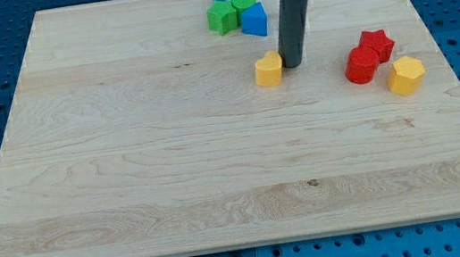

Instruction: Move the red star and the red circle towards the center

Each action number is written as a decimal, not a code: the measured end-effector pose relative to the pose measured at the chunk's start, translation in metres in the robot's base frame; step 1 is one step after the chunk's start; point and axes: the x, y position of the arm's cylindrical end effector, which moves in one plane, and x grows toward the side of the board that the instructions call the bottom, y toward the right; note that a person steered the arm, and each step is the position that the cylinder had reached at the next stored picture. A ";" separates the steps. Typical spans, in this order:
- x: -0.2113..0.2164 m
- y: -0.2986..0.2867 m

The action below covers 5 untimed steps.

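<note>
- My tip [292, 66] rests on the wooden board [126, 161] and holds nothing; it is a bare rod with no clamping function, so it can only push.
- The tip stands just to the view's right of a yellow block [269, 69], touching it or nearly so; contact cannot be confirmed.
- The red circle [363, 65] and the red star [376, 43] lie well to the view's right of the tip, touching each other, with the star toward the view's top.
- A yellow hexagon block [406, 75] sits just beside the red circle on its right.
- Handling judgement: both red blocks appear small, rigid and light, and should slide readily on the smooth wood.
- Contact point judgement: push from the right-hand faces, near mid-height of the outline. An off-centre push will likely spin the star or let the circle slip sideways.
- A cluster of green and blue blocks [234, 12] lies near the view's top, clear of the route.
</note>
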 end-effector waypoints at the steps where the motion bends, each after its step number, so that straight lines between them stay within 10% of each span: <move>1: 0.005 -0.015; 5: -0.021 0.097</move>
